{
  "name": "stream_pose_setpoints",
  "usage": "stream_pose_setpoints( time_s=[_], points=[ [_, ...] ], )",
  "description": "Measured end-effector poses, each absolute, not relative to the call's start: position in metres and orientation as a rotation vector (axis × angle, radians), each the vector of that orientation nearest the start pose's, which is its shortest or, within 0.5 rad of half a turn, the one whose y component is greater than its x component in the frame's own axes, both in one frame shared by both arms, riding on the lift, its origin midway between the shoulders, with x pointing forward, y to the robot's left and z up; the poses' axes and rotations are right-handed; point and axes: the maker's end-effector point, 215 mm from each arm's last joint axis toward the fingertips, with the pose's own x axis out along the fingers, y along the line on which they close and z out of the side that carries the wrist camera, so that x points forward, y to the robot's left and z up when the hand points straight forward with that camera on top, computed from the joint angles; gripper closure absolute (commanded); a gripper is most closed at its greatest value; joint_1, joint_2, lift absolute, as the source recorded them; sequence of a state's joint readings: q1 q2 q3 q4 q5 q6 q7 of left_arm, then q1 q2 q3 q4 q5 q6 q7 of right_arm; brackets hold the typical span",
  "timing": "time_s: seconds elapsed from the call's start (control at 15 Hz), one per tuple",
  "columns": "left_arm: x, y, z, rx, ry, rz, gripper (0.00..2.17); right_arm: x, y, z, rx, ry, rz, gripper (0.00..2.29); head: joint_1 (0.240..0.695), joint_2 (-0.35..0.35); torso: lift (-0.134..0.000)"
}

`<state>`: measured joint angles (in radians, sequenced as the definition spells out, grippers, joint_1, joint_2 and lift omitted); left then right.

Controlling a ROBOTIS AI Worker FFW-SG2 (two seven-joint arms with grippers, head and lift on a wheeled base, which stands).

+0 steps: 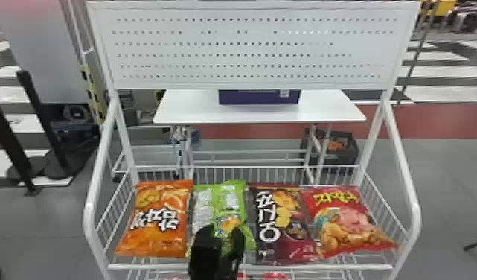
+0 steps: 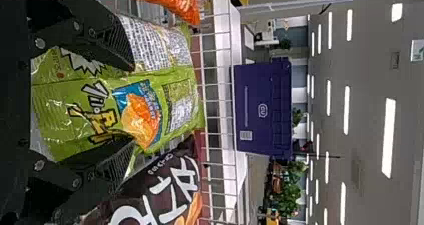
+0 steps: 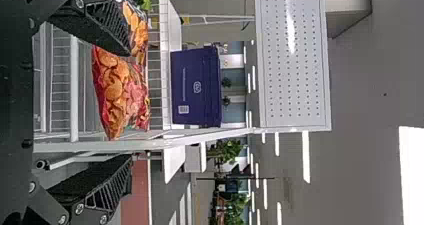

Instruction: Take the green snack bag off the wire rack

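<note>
Straddling the green plastic snack bag, the robot's black left gripper has its flat fingers apart. To the bag's right, the black right gripper has its fingers spread too. The green bag lies in the white wire rack, with an orange snack bag on its left, and a dark brown bag, then a red bag, on its right. Behind it is a white table bearing a dark purple box.

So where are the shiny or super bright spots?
Head view: soft shine on the orange bag; left wrist view: pale glints on the green snack bag, glowing ceiling lights; right wrist view: a bright streak across the pegboard.
</note>
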<state>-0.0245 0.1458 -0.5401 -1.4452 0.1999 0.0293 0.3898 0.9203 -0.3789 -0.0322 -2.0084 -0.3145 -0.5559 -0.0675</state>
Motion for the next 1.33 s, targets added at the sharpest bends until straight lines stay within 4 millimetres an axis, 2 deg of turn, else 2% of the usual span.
stream_pose_setpoints(
  time_s=[0.07, 0.13, 0.4, 0.67, 0.87, 1.13, 1.33],
  points=[
    [0.539, 0.069, -0.448, 0.038, 0.213, -0.117, 1.45, 0.309, -0.295, -0.338, 0.03, -0.058, 0.067, 0.17, 0.499, 0.0, 0.0],
    [0.539, 0.07, -0.448, 0.039, 0.213, -0.113, 1.48, 0.309, -0.295, -0.338, 0.03, -0.059, 0.067, 0.17, 0.499, 0.0, 0.0],
    [0.532, 0.066, -0.441, 0.03, 0.2, -0.131, 1.48, 0.309, -0.295, -0.337, 0.03, -0.06, 0.067, 0.17, 0.499, 0.0, 0.0],
    [0.517, 0.055, -0.416, -0.006, 0.162, -0.153, 1.48, 0.31, -0.294, -0.336, 0.031, -0.062, 0.068, 0.17, 0.499, 0.0, 0.0],
    [0.503, 0.055, -0.387, -0.024, 0.121, -0.174, 1.48, 0.31, -0.294, -0.335, 0.03, -0.064, 0.071, 0.17, 0.499, 0.0, 0.0],
    [0.466, 0.074, -0.344, -0.037, 0.059, -0.181, 1.48, 0.31, -0.292, -0.335, 0.032, -0.065, 0.075, 0.17, 0.499, 0.0, 0.0],
    [0.438, 0.108, -0.321, -0.036, 0.011, -0.152, 1.48, 0.312, -0.289, -0.335, 0.034, -0.067, 0.083, 0.17, 0.499, 0.0, 0.0]
  ],
)
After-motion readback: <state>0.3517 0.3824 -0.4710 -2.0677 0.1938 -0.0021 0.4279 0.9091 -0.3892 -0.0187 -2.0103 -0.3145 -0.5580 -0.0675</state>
